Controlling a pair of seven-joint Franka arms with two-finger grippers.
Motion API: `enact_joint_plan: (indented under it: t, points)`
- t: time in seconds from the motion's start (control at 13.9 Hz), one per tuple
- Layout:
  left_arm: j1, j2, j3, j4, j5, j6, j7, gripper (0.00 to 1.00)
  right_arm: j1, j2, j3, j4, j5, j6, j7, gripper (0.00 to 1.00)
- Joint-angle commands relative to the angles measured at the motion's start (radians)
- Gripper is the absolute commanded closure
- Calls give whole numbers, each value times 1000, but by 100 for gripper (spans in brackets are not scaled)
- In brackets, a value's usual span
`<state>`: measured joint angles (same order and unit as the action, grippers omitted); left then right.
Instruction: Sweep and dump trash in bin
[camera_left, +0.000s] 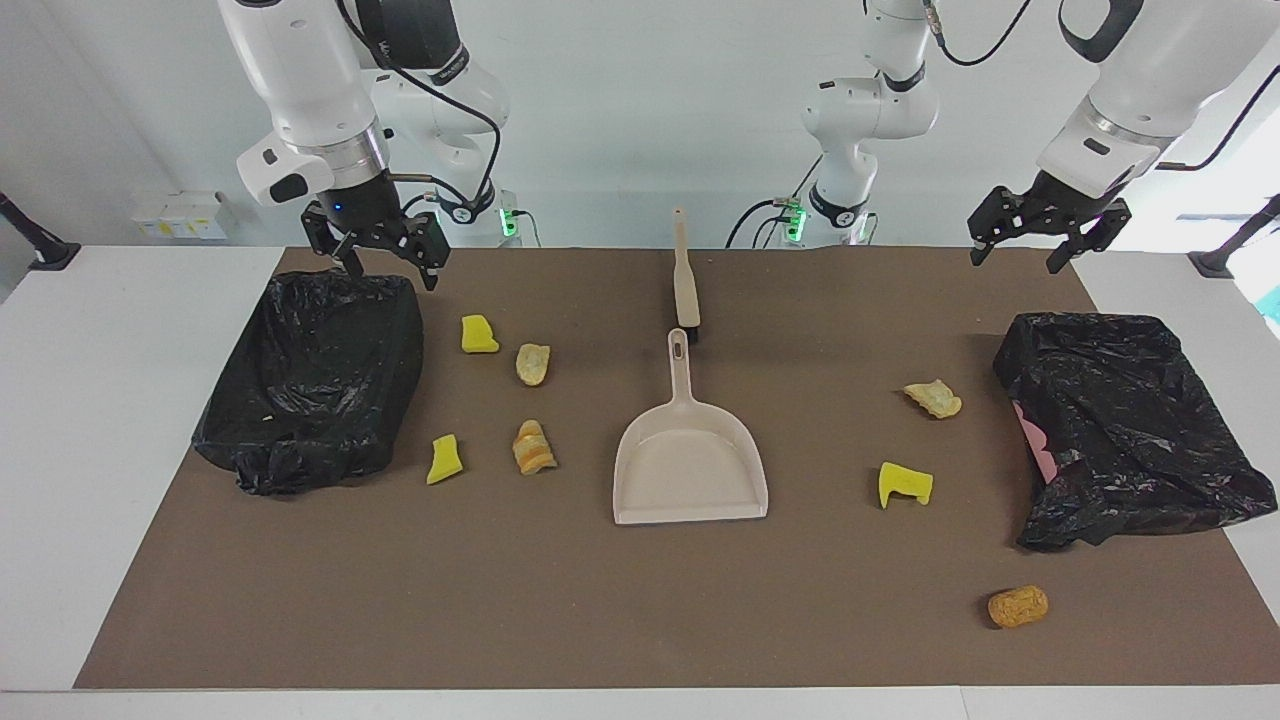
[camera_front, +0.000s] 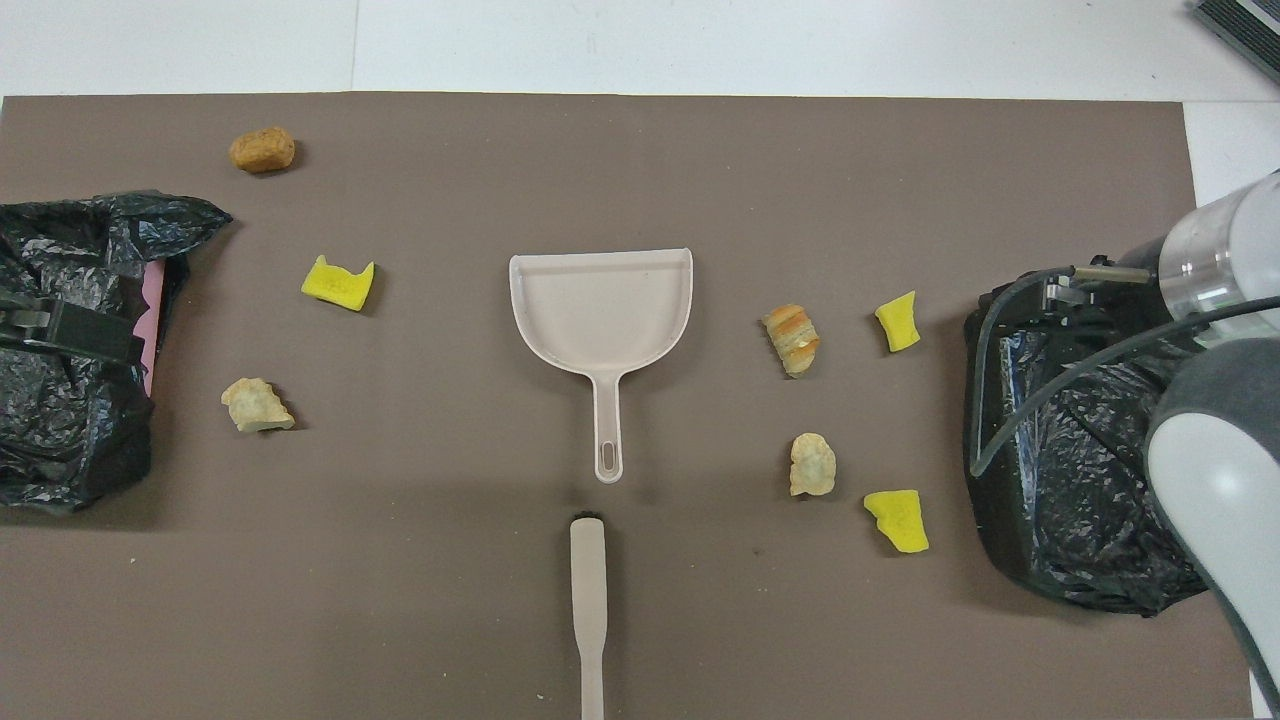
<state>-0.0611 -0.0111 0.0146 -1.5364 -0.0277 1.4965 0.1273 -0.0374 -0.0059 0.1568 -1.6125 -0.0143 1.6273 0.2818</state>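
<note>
No brand, label or writing can be read on anything here. 7 scraps of trash lie on the brown mat (camera_left: 640, 620) covering the counter (camera_left: 100, 450): 4 (camera_left: 480, 334) near the bin (camera_left: 310, 380) at the right arm's end, 3 (camera_left: 905, 484) near the bin (camera_left: 1130, 430) at the left arm's end. The dustpan (camera_left: 690, 460) lies mid-mat, with the brush (camera_left: 686, 280) just nearer the robots. The right gripper (camera_left: 385, 262) hangs wide open, empty, over its bin's edge. The left gripper (camera_left: 1020, 250) hangs wide open, empty, over the mat by its bin.
</note>
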Motion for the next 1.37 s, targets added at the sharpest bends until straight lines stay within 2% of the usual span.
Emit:
enact_joint_plan:
  t: [0.0,0.72,1.01,1.3]
  points:
    - [-9,-22,4,-17,9,-13,12,0,-19,7,6,17,20,-18,-32,0]
    - [-5,-29,2,-31,6,-15,3,0,-21,7,6,16,22,-21,-30,0]
    - [-16,-53,-4,-73,-1,-8,11,0,-21,7,6,16,22,-20,-30,0]
    - [-112,-79,-4,-171,-11,10,5,0,-21,7,6,16,22,-21,-30,0]
